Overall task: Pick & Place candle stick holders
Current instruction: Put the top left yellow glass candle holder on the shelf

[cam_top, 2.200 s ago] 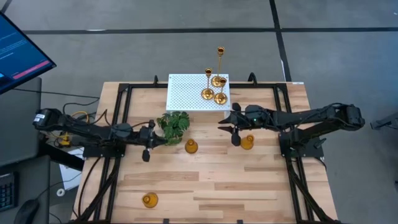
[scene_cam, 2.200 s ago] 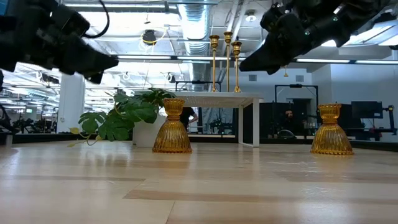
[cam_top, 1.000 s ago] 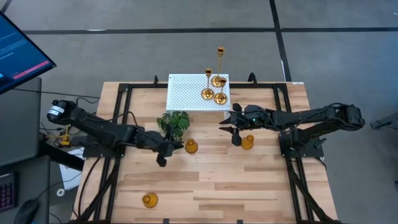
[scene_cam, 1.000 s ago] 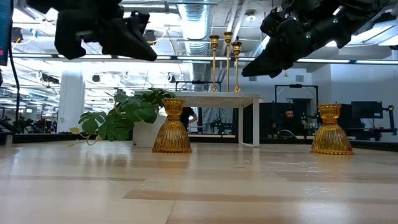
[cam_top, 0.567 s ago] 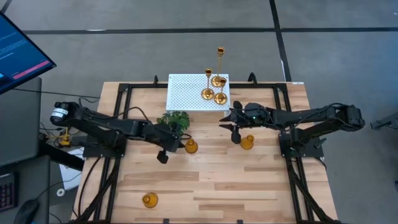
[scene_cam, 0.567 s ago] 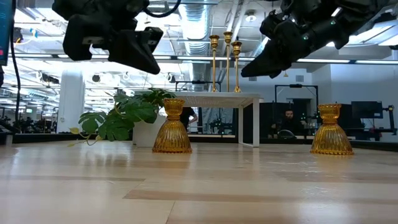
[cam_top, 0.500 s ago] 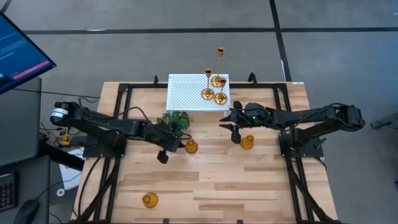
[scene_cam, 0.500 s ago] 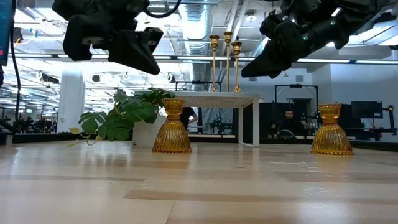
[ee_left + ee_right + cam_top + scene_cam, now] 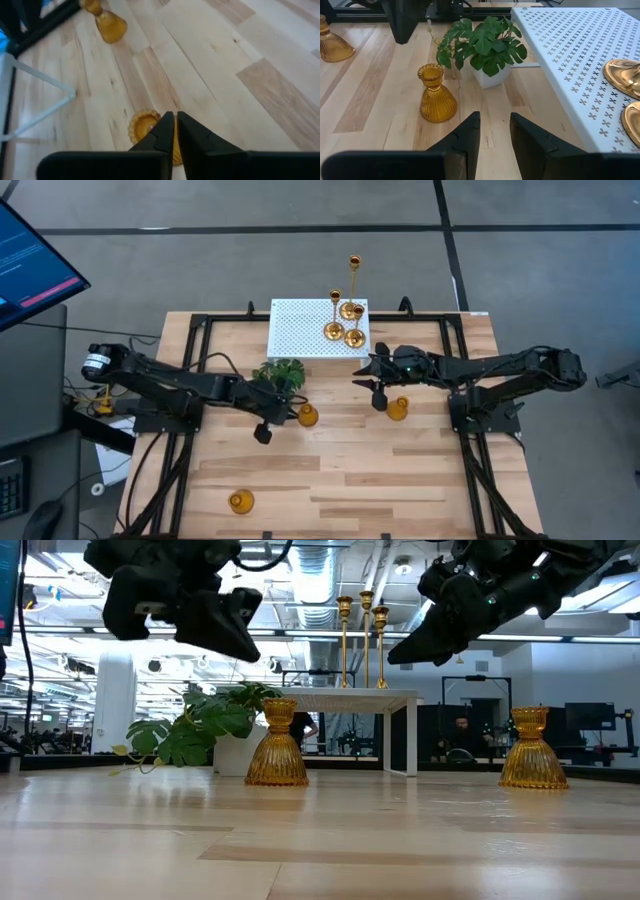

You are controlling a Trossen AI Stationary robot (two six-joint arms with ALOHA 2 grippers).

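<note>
Three short amber cone-shaped holders stand on their bases on the wooden table: one by the plant (image 9: 308, 416) (image 9: 277, 755), one at the right (image 9: 398, 409) (image 9: 533, 750), and one near the front edge (image 9: 240, 501). Three tall gold holders (image 9: 345, 320) stand on the white perforated platform (image 9: 300, 330). My left gripper (image 9: 262, 432) (image 9: 175, 131) is shut and empty, hovering high, just left of the holder by the plant (image 9: 142, 126). My right gripper (image 9: 372, 387) (image 9: 494, 131) is open and empty, above the table between the two middle holders.
A green leafy plant in a white pot (image 9: 280, 378) stands just behind the left gripper, beside the platform's near left corner. Black frame rails (image 9: 195, 360) run along the table's sides. A monitor (image 9: 30, 265) sits off the table at the left.
My left gripper has come down a little and tipped further downward, moving right, up to the amber holder by the plant. The holders have not moved.
</note>
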